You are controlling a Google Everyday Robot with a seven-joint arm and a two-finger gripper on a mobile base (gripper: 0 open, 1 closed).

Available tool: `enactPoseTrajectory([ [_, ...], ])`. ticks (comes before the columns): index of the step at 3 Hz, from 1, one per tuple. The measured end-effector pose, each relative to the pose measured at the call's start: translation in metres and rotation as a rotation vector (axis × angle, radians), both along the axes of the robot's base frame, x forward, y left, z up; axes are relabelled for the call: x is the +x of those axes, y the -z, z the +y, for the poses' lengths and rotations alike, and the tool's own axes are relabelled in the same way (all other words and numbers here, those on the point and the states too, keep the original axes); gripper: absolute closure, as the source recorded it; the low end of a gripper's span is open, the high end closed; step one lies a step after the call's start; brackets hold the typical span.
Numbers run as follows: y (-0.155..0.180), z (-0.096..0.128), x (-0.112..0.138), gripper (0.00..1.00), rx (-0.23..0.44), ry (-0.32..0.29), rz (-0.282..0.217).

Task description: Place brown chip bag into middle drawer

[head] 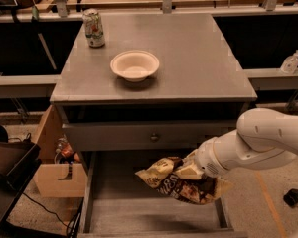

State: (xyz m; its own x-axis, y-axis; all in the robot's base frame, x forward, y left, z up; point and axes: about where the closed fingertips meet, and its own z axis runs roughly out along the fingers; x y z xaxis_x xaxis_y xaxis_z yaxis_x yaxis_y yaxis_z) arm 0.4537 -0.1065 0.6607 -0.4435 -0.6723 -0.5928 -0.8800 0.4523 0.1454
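Observation:
The brown chip bag (181, 183), crinkled foil with a dark brown middle and cream-yellow ends, hangs in the air over the open middle drawer (154, 214). My gripper (188, 171) comes in from the right on the white arm and is shut on the bag's upper edge. The bag lies roughly level, its left end pointing left, above the drawer's right half. The drawer is pulled far out below the grey drawer front with a round knob (154, 137). Its grey floor shows under and left of the bag.
On the cabinet top (203, 58) stand a cream bowl (134, 65) and a green-white soda can (94, 28). A cardboard box (59, 178) sits on the floor at left, and a dark bag on a raised black surface there. A sanitizer bottle (290, 62) stands on the ledge at right.

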Motion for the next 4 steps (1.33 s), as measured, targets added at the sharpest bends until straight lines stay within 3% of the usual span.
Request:
enactPoseTrajectory([
  [1,0.0263,0.011,-0.0051,1.0,0.042,-0.002,0.04],
  [2,0.0271,0.0159,0.0022,0.82,0.069,0.023,0.033],
  [4,0.0247,0.0172,0.0023,0.36,0.073,0.02,0.027],
])
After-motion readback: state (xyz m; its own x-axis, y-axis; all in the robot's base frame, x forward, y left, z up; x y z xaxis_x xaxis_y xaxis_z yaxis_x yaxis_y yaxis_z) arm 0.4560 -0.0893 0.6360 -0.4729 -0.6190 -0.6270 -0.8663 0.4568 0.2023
